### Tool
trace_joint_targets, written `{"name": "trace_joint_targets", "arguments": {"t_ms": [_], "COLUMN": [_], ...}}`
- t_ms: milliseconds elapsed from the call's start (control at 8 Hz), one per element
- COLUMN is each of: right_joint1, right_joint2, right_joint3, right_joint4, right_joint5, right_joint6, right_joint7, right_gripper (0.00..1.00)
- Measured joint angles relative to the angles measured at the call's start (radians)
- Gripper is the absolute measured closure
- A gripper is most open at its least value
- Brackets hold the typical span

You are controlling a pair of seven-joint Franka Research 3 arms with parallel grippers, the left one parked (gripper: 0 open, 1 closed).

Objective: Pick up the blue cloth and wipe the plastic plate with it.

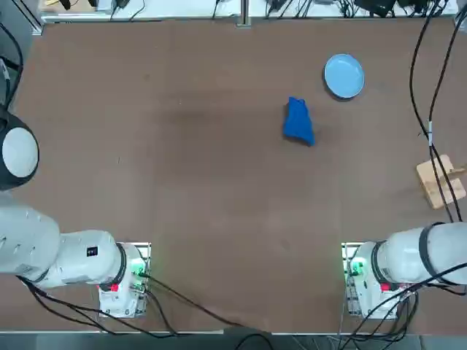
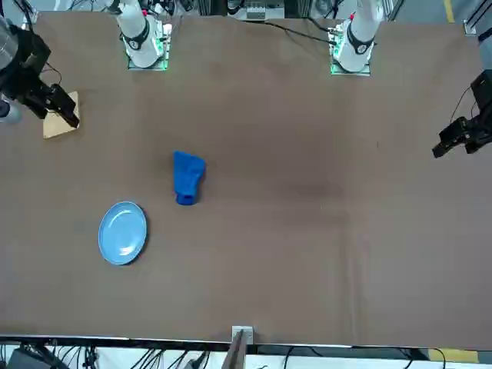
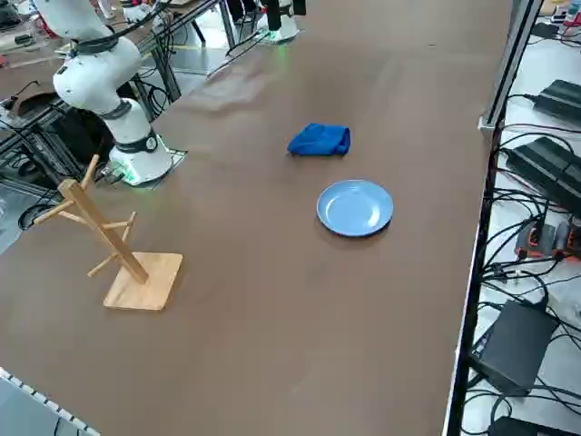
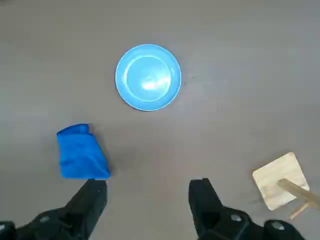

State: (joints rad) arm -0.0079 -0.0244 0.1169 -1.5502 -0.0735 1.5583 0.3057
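Though nearby, wooden rack (image 1: 441, 182) aside.

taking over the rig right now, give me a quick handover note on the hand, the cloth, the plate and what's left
Right hand: open, empty, raised above the brown table, touching nothing.
Deep royal-blue crumpled fabric cloth: lies on the table, apart from the plate, on the side nearer the table's middle.
Small round light-blue plastic plate: flat on the table near the far edge, nothing on it.
Wooden branched rack: stands at the table's right edge, away from both.
Done: nothing yet; the cloth is not picked up.
Left: lower onto the cloth, grasp it, carry it to the plate, wipe.
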Motion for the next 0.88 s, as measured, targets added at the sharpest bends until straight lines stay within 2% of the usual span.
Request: {"name": "trace_joint_targets", "arguments": {"t_ms": [500,875], "right_joint1": [0.013,0.041], "right_joint2": [0.007,0.040], "right_joint3": [0.001,0.002], "right_joint4": [0.000,0.000], "right_joint5": [0.002,0.010], "right_joint6": [0.001,0.006], "right_joint7": [0.025,0.050], "right_gripper": [0.00,0.00]}}
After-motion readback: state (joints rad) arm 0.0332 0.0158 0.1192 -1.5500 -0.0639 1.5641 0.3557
